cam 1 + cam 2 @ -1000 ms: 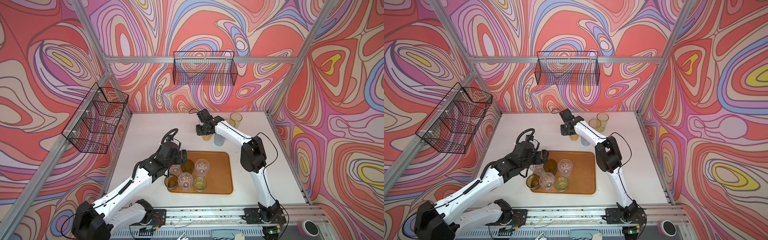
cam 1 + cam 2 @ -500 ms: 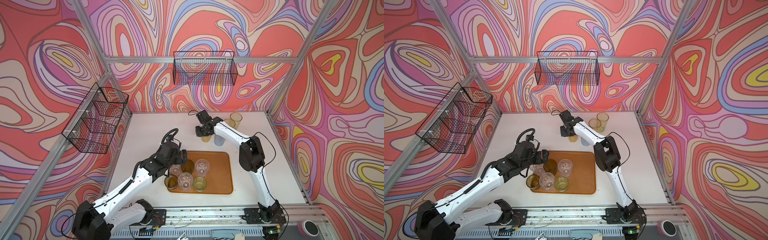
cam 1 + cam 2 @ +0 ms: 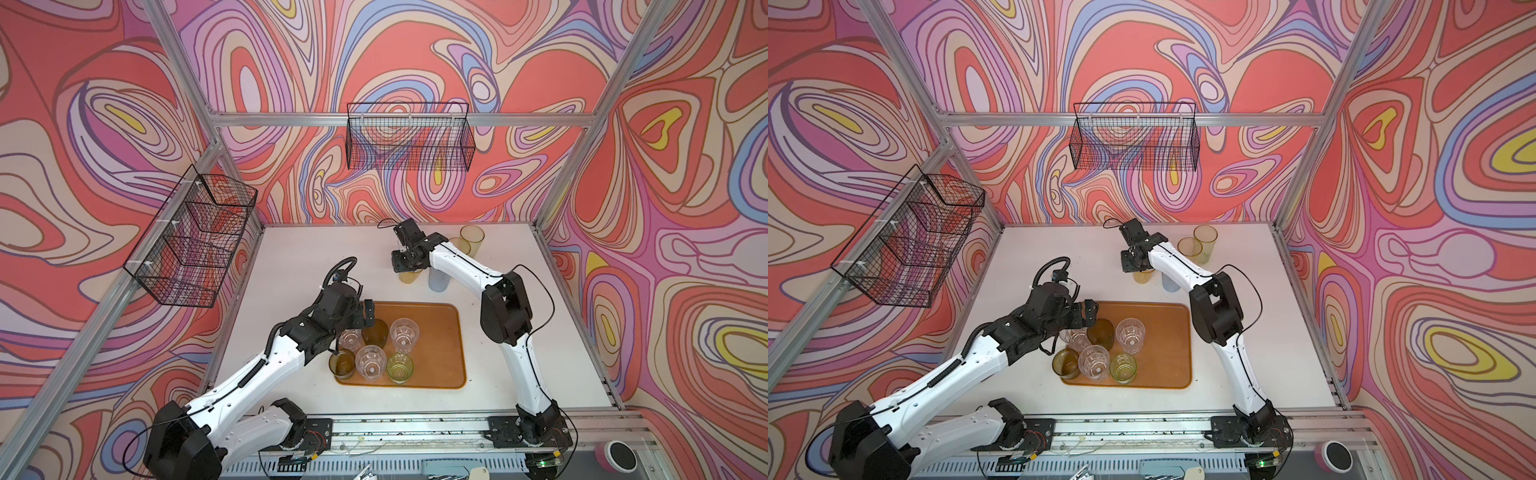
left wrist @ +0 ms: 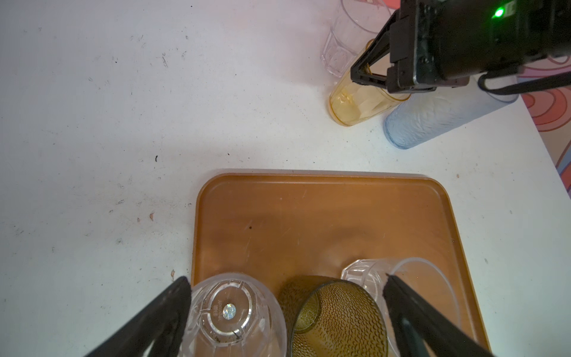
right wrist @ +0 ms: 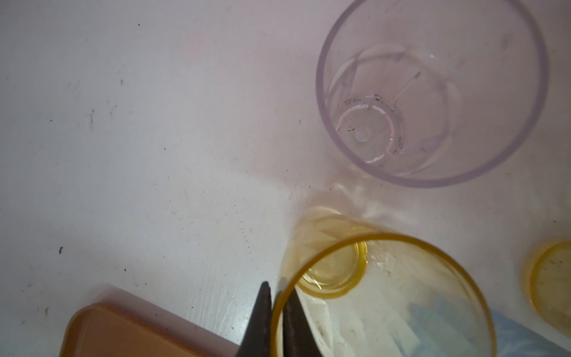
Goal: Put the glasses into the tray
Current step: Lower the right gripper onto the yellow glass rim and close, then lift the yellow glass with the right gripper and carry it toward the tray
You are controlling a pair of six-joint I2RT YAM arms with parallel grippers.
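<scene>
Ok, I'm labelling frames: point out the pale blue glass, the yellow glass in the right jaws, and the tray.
pale blue glass (image 4: 432, 119): left wrist view, on its side wall.
yellow glass (image 4: 361, 103): left wrist view, on its side wall.
tray (image 3: 438, 353): a top view, on its bare floor.

The right gripper has eased slightly nearer the tray. Its jaws have pinched together on the rim of the yellow glass just beyond the tray.
</scene>
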